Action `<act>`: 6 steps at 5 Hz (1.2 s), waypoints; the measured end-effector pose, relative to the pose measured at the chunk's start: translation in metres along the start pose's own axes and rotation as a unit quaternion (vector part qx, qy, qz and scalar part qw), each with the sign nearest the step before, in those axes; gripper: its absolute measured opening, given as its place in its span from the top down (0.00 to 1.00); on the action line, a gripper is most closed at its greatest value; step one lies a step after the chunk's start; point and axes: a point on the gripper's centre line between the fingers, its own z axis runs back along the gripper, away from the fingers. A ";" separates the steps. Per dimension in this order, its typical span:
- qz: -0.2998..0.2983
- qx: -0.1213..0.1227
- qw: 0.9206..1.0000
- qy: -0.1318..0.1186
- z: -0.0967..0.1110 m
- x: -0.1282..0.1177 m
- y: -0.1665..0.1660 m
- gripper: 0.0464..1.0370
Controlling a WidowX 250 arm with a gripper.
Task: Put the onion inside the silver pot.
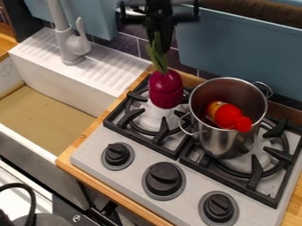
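The black gripper (pixel 160 42) is seen at the top edge of the camera view, a little right of its middle, with its broad upper body set nearly level across the view and its fingers (pixel 167 39) directed downward. In the view, it is framed by the dark tiled wall (pixel 141 47) and a blue panel (pixel 236 53). The fingers are clamped on the green leaves (pixel 157 56) of the onion (pixel 166 89), by which the purple bulb is suspended, leaves uppermost and nearly upright, with a slight tilt.

The onion is held outside the silver pot (pixel 227 148), just to the left of its rim as viewed, and is seen against the rear part of the left-hand burner grate (pixel 134 115). Whether the bulb is in contact with the grate below cannot be told. The pot is placed on the right-hand grate (pixel 256 174) of the stove (pixel 133 150); in it a red and orange object (pixel 229 115) is contained, with one end leaned at the near rim. Three black knobs (pixel 163 178) are mounted along the stove's front. To the left, a white sink (pixel 103 99) is fitted with a grey faucet (pixel 72 44).
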 end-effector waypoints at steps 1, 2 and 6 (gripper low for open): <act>0.006 -0.015 1.000 0.026 0.024 -0.012 -0.016 0.99; -0.003 -0.036 0.998 0.044 0.053 -0.026 -0.032 0.99; -0.015 -0.024 0.999 -0.027 0.034 -0.045 -0.090 0.99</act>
